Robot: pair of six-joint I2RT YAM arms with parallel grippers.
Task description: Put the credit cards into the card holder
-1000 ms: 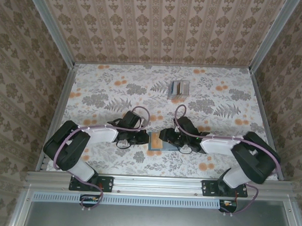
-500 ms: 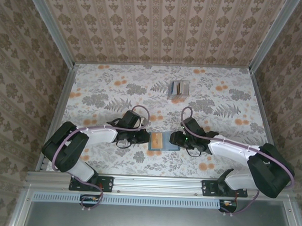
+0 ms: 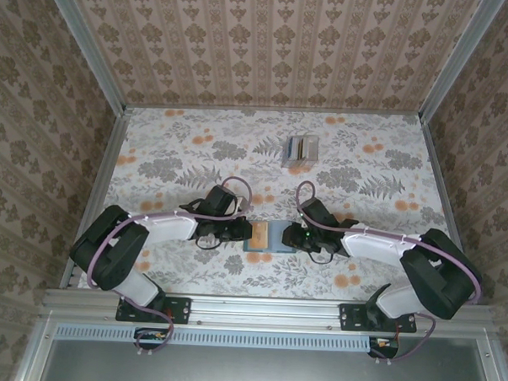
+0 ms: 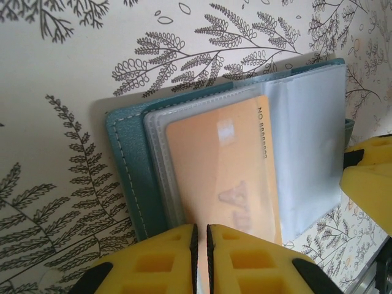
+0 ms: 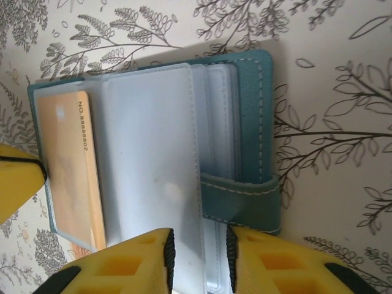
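The teal-blue bifold card holder (image 3: 273,244) lies open and flat on the desk (image 3: 180,145), near the front edge and midway between the two arms. Its clear plastic sleeves (image 5: 150,141) spread across the inside. In the left wrist view the holder (image 4: 125,165) shows its stitched teal cover beyond them on the left. An orange-yellow plastic card (image 4: 226,177) sits on the holder's left half with a clear sleeve over it; we cannot tell how deep it is seated. A printed number runs along one of its edges. In the right wrist view the same card (image 5: 70,171) lies at the left, and a teal closing strap (image 5: 242,202) with pale stitching folds over the holder's right edge.

The left fingers (image 3: 242,233) meet the holder from the left. In their own wrist view these yellow fingers (image 4: 184,245) are closed to a hairline gap, with their tips over the end of the card nearest them. We cannot tell whether they pinch anything.

The right fingers (image 3: 288,234) meet the holder from the right. Seen from the right wrist, they (image 5: 156,257) stand a narrow gap apart, just beside the strap, with the edge of a clear sleeve lying in that gap. We cannot tell whether they grip it or only rest there.

A fanned stack of thin plastic cards (image 3: 300,149) in grey, white and tan lies further back on the desk, well apart from the holder and both arms. The desk has a grey-and-orange floral cover, and patterned brown walls (image 3: 269,39) stand on three sides.
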